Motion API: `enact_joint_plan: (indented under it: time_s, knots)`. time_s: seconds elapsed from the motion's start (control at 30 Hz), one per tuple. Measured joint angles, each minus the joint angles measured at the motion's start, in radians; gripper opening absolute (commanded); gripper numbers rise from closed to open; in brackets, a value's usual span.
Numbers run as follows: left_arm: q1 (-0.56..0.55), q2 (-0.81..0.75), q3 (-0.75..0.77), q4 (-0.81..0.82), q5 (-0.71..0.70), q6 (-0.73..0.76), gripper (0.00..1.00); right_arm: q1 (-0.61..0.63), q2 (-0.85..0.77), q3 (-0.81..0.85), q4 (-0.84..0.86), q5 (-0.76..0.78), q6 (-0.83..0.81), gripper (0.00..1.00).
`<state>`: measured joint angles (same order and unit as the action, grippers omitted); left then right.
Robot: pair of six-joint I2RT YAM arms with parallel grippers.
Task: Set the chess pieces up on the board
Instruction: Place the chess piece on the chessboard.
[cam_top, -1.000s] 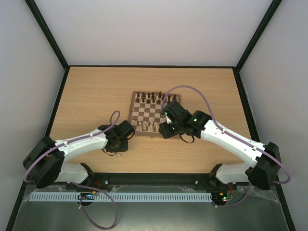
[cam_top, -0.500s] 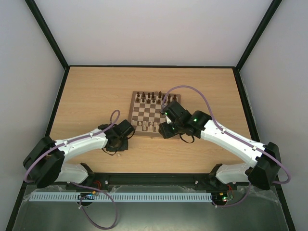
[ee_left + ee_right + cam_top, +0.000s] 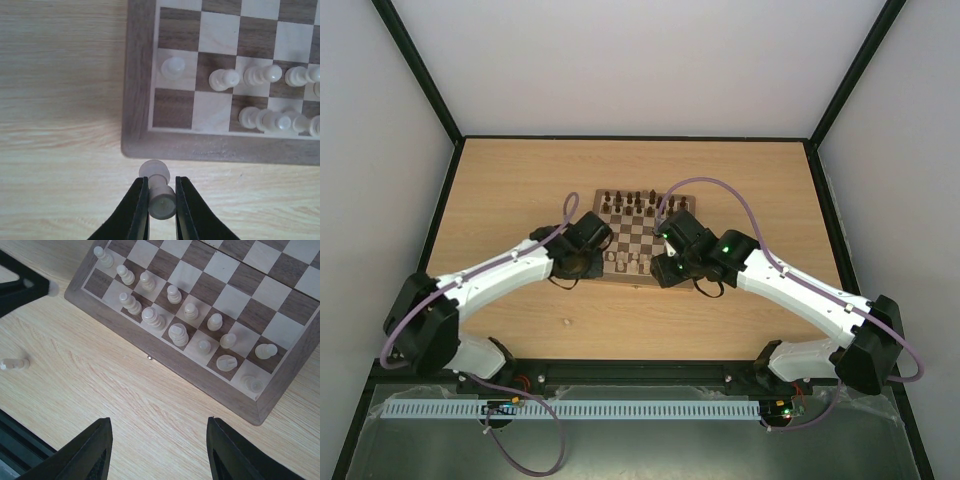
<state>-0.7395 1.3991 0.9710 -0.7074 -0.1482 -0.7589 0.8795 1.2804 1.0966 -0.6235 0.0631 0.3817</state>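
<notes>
The board lies mid-table, with dark pieces on its far rows and pale chess pieces on its near rows. My left gripper is shut on one pale chess piece. It holds the piece upright, just off the table, in front of the board's brown border at the near-left corner. The corner square is bare, and a pale pawn stands on the square beyond it. My right gripper is open over bare wood beside the board's near edge, with nothing between its fingers.
One more pale piece lies on its side on the tabletop, left of the right gripper. In the right wrist view the left gripper's black fingers show at the upper left. Both arms reach in from the near edge.
The left arm has swung away from the near table area, up and to the right, to the board's near-left corner. The right arm has not moved.
</notes>
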Motion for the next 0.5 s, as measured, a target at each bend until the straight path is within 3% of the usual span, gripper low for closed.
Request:
enact_joint_plan:
  time_s: [0.23,0.5]
  knots:
    - [0.014,0.154,0.051,0.048,0.011,0.064,0.06,0.0,0.0,0.0,-0.001,0.015,0.0,0.52]
    - [0.014,0.209,0.104,0.062,0.014,0.097,0.06,0.0,0.0,0.0,-0.001,0.021,0.0,0.52]
